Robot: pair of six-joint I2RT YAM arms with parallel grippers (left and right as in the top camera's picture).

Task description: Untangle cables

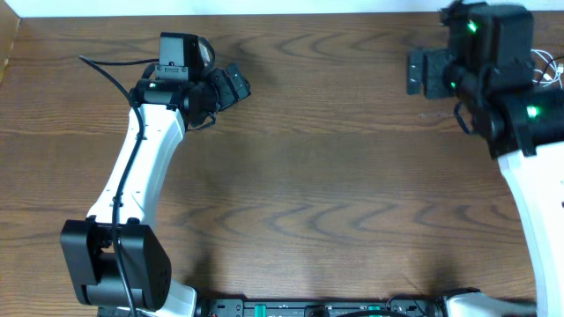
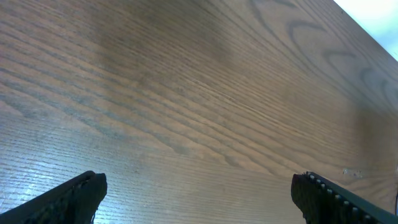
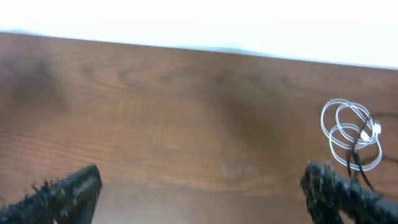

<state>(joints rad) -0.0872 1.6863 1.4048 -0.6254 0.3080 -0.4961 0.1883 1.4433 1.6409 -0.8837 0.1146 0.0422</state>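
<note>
From overhead, the right arm [image 1: 533, 194], itself cut by the edge, hides most of the white cable [image 1: 550, 62]; the wisp that shows is too small to trace. The right wrist view is blurred, and the black cable [image 3: 354, 152] slips behind a finger [image 3: 342, 190]. Bottom edges crop that finger and the left fingers [image 2: 62, 202].

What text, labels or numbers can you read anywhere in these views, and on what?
None readable.
The table shows only wood grain.
The white cable and black cable show no markings.
The black strip at the overhead view's bottom edge may carry marks, but they are too small to read.
</note>
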